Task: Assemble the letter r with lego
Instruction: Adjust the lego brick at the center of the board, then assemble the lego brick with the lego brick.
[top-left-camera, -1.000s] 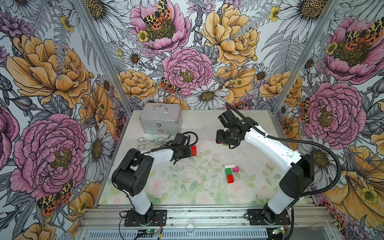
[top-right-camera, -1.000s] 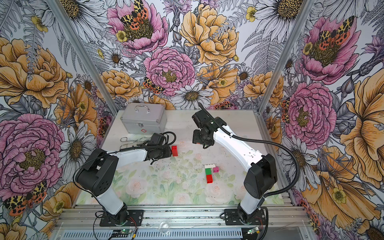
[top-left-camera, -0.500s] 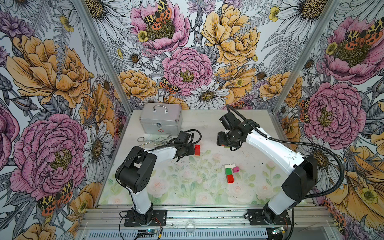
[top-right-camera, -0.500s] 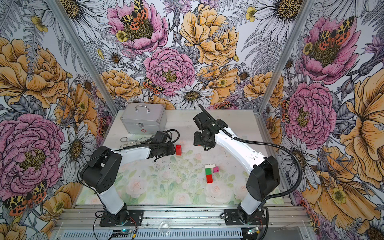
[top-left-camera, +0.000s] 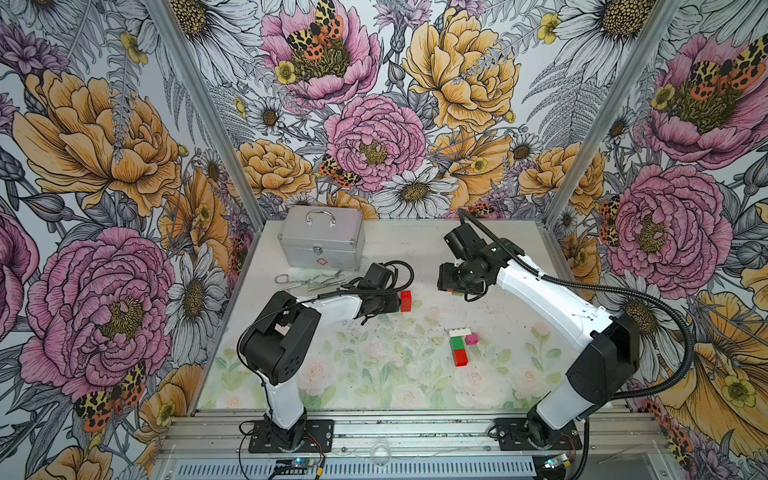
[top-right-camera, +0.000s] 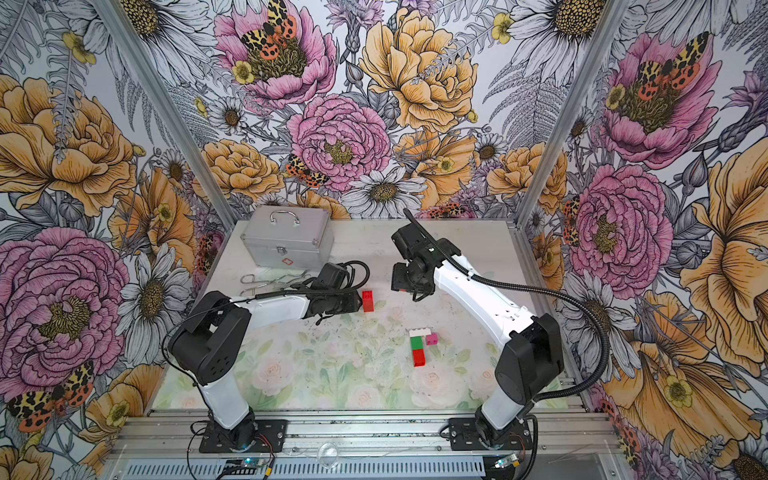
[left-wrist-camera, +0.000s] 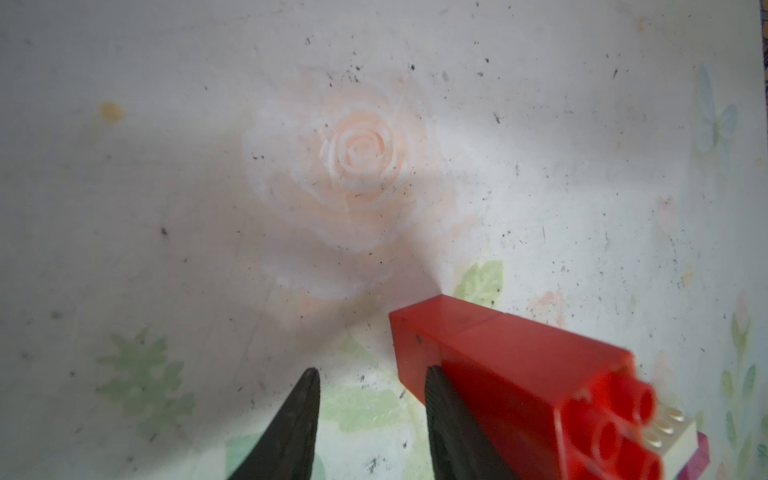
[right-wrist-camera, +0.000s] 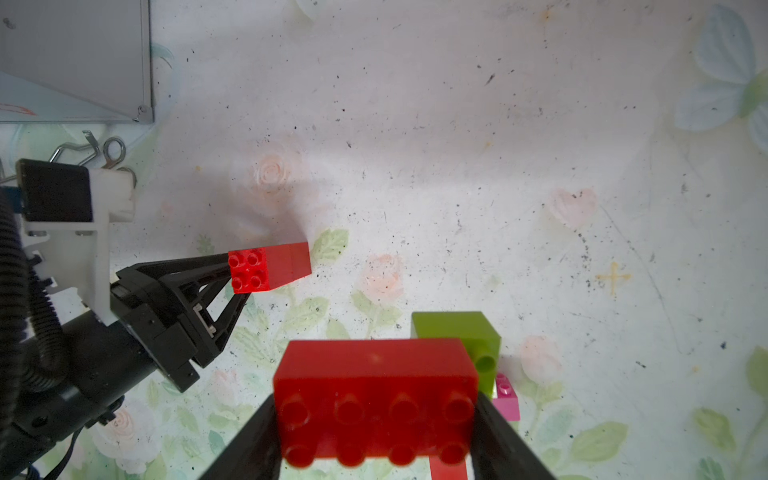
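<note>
silver case (top-left-camera: 322, 241): at the back of the table (top-left-camera: 374, 395), on the left arm's side (every place below is taken from it).
metal tools (top-left-camera: 311, 280): scissors or forceps, lying flat just in front of the silver case.
left gripper (left-wrist-camera: 372, 370): low, in front of the silver case and a little toward the right arm's side, past the metal tools. Its jaws are a narrow gap apart, with bare table showing between the fingers (left-wrist-camera: 444, 407).
red stack (top-left-camera: 406, 301): two red bricks joined end to end at the left gripper's tip. It sits against the outer side of one finger, not between the two. Cannot tell whether it rests on the table.
right gripper (right-wrist-camera: 374, 399): raised, well apart from the silver case toward the right arm's side. It is clamped on a long red brick (right-wrist-camera: 374, 374), one finger at each short end.
lime brick (right-wrist-camera: 453, 332): touching the long red brick's far side. Cannot tell whether they are joined.
flat group: well in front of the silver case, toward the right arm's side.
- The white brick (top-left-camera: 460, 332) is nearest the case.
- Next in line are the dark green brick (top-left-camera: 457, 343) and then the single red brick (top-left-camera: 460, 357), each touching the last.
- The pink brick (top-left-camera: 471, 339) is against the white brick, beside the green.
</note>
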